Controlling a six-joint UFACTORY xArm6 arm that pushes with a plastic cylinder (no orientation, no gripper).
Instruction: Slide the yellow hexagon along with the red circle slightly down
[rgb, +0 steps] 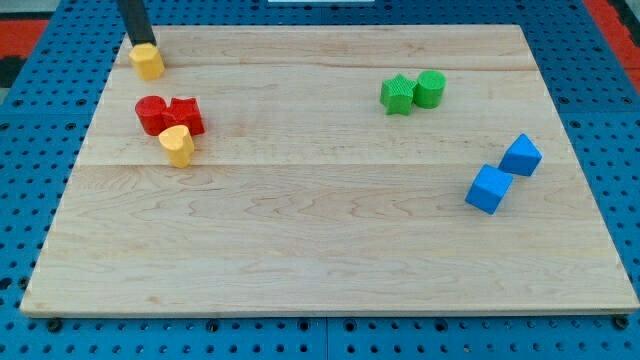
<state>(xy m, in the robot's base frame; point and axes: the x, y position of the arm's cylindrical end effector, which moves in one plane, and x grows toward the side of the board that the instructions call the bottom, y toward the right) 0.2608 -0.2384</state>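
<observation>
The yellow hexagon (147, 62) lies near the board's top left corner. My tip (143, 44) touches its upper edge, the dark rod rising to the view's top. The red circle (151, 115) lies below the hexagon, apart from it, and touches a red star-like block (186, 115) on its right. A yellow heart-shaped block (178, 145) sits just below the two red blocks, touching them.
A green star (397, 95) and a green circle (430, 89) touch each other at the upper right. Two blue blocks (520, 155) (488, 189) lie at the right. The wooden board (320, 250) rests on a blue pegboard.
</observation>
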